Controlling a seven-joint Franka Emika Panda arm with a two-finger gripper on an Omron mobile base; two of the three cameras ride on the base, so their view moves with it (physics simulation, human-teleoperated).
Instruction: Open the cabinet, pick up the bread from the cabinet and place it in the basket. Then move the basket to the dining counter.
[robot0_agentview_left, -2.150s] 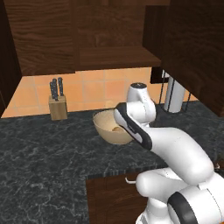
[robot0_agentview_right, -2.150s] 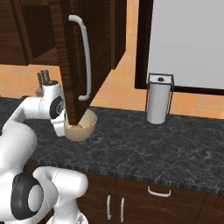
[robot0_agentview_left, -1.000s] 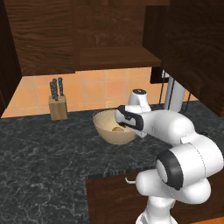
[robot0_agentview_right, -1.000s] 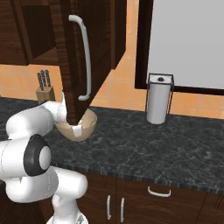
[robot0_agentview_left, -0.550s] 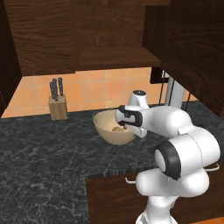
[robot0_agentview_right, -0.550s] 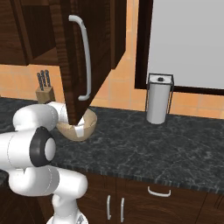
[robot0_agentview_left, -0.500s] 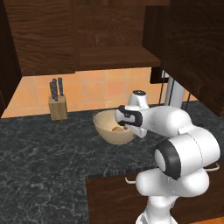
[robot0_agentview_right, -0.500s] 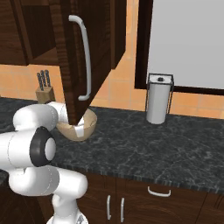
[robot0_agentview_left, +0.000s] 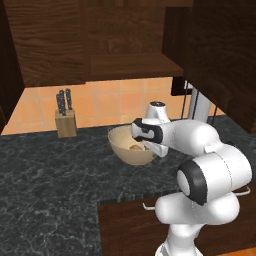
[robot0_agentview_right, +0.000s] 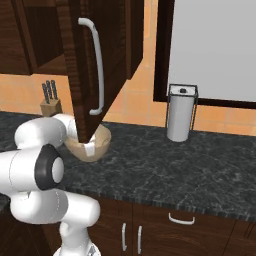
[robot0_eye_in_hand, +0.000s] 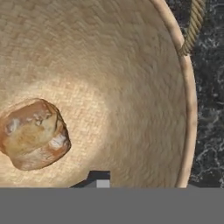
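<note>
Since the bread (robot0_eye_in_hand: 34, 134) already lies down in the basket (robot0_eye_in_hand: 131, 87), the first part of the job looks done. In the hand view the roll sits on the woven floor at about 8 o'clock, apart from the rim, which curves down the 3 o'clock side with a rope handle (robot0_eye_in_hand: 194, 26) up at 1 o'clock. In the left base view you can just see the roll as a small brown lump inside the basket, which stands on the black counter (robot0_agentview_left: 50, 170) at about 4 o'clock from the knife block (robot0_agentview_left: 65, 120).

I think the step now is getting hold of the basket, so it can go to the dining counter. The gripper (robot0_agentview_left: 146, 145) hangs over the basket's near rim (the side closest to the arm). One dark finger tip (robot0_eye_in_hand: 99, 177) peeks up at 6 o'clock in the hand view, just inside the basket wall. I cannot tell if the fingers are pinching the rim or apart, because the rest is hidden.

Next the fingers need to squeeze the rim tight, one inside and one outside. Then the arm must lift gently and keep the basket level, or the bread could roll out. The cabinet (robot0_agentview_right: 90, 65) door hangs open right above the basket in the right base view, so the lift should stay low and come out toward the robot.
</note>
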